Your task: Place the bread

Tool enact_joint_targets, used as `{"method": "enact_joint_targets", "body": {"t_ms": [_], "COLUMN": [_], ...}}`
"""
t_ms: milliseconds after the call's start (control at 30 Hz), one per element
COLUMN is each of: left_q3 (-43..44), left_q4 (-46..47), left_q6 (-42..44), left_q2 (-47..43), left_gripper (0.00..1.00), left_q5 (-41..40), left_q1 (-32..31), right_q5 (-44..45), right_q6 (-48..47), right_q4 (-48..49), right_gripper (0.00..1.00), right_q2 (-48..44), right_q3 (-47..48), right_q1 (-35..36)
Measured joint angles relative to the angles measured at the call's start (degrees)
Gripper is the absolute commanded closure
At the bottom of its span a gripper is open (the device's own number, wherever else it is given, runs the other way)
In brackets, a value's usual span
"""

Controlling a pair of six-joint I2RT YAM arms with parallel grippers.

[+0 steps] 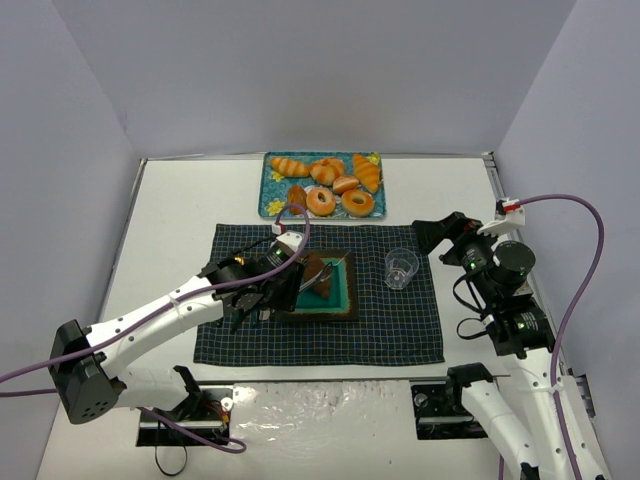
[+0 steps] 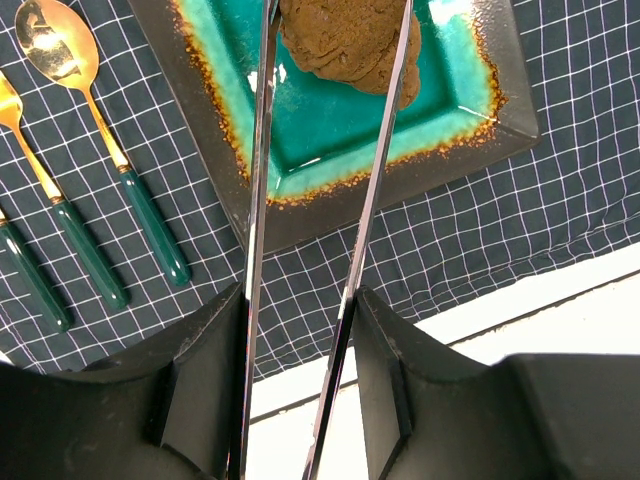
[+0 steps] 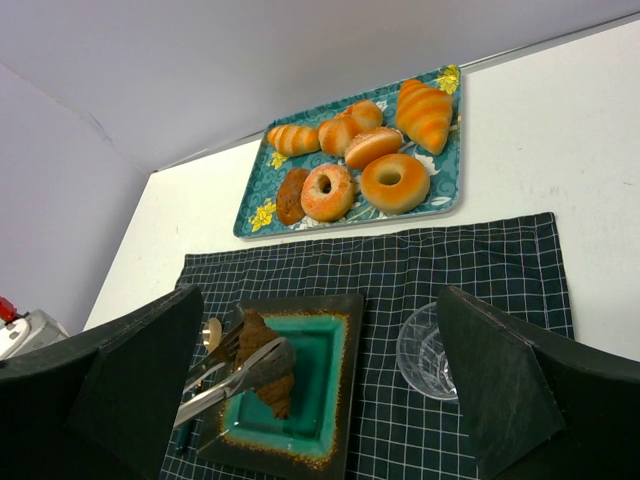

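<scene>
The dark brown bread (image 3: 262, 362) is between the two arms of metal tongs (image 3: 238, 372) over the teal plate (image 3: 322, 385). It is tilted, with its lower tip at the plate's surface. In the left wrist view the bread (image 2: 345, 45) sits at the top, flanked by the tongs' arms (image 2: 258, 200) above the plate (image 2: 300, 150). My left gripper (image 2: 298, 300) is shut on the tongs' handles; in the top view the left gripper (image 1: 262, 285) is left of the plate (image 1: 343, 300). My right gripper (image 3: 322, 370) is open and empty, raised to the right (image 1: 440, 235).
A clear glass (image 1: 401, 268) stands right of the plate on the dark checked placemat (image 1: 400, 330). A gold spoon and fork with green handles (image 2: 150, 230) lie left of the plate. A blue tray (image 1: 272, 190) with croissants, doughnuts and a reddish roll (image 3: 292, 195) is at the back.
</scene>
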Motion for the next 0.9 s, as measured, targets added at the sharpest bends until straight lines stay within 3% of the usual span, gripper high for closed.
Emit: {"method": "enact_joint_targets", "body": {"t_ms": [900], "left_q3": [0.9], "left_q4": [-1.7], "left_q6": [-0.7], "left_q2": [1.6], "left_gripper": [0.54], "left_q5": [-5.5], "left_q1": [-3.8], "right_q5": [0.0], "right_q6": [0.0], "right_q4": [0.0], "right_gripper": [0.0], "right_q2": [0.0], "right_q3": [0.0], "right_q1": [0.0]}}
